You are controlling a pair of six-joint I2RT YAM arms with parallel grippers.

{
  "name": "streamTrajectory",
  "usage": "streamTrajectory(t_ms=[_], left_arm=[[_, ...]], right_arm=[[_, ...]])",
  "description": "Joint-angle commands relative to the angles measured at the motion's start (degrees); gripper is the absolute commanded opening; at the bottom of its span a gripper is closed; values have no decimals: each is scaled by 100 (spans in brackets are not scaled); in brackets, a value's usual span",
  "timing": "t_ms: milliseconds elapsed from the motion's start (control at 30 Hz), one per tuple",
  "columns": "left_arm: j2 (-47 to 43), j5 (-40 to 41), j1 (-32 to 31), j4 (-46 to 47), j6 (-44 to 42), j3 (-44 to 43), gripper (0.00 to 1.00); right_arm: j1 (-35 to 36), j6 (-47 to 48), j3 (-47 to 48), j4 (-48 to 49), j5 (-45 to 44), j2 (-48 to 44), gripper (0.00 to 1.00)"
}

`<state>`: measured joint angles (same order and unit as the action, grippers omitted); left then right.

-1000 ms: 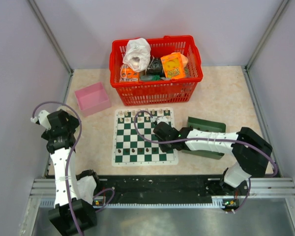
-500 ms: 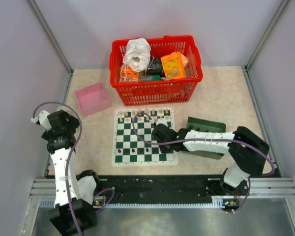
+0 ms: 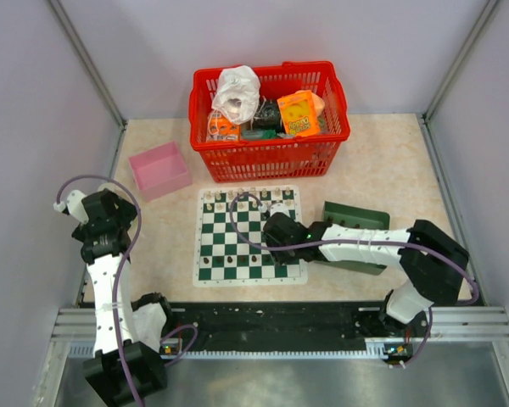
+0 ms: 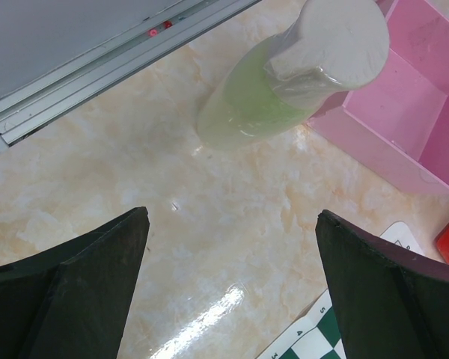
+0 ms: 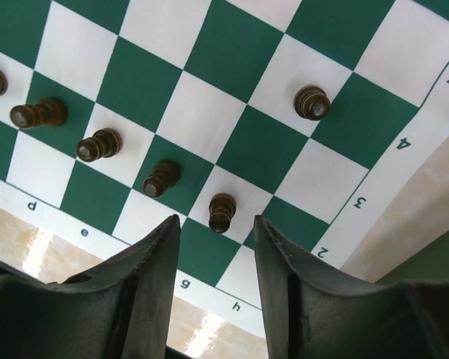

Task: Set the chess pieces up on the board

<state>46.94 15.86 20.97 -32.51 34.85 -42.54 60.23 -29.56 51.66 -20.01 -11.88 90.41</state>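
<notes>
Chess pieces (image 5: 161, 178): small turned chessmen of glossy dark brown, each with a round base and a knobbed head. In the right wrist view five of them stand in a line on the second row of squares from the lettered edge of the board (image 5: 262, 149). A sixth stands alone a few squares farther in. The board is a flat square sheet of dark green and white checks. Its white border is printed with letters and numerals, and it lies on the table (image 3: 390, 161), whose top has a smooth cream marble pattern.

The right end effector (image 5: 215, 232) hangs low over the board's near right corner. Its two dark, ridged fingers are parted, and the end piece of the line stands free at their tips, with a gap on either side.

A dark green rectangular tray (image 3: 356, 216) lies just beside the board, under the right arm. A red plastic lattice basket (image 3: 271, 157) of mixed goods sits beyond the board.

The left end effector (image 4: 232, 247) is spread wide over bare table and grips nothing. Ahead of it are a pale green bottle (image 4: 247, 112) with a white cap and a pink open box (image 4: 411, 90).
</notes>
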Motion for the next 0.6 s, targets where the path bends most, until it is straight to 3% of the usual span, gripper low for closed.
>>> streamTrajectory(t_ms=[0,167,567], left_arm=[[8,-21,39,272,31,-43,99],[-18,-30,21,254,39,-35,99],[-71,-4,39,228,22,-17,99]], right_arm=[[51,170,239,-3,-77,-533,46],[-300,302,371,6,-166,-657,45],[-969,565,845,234,-104,257,43]])
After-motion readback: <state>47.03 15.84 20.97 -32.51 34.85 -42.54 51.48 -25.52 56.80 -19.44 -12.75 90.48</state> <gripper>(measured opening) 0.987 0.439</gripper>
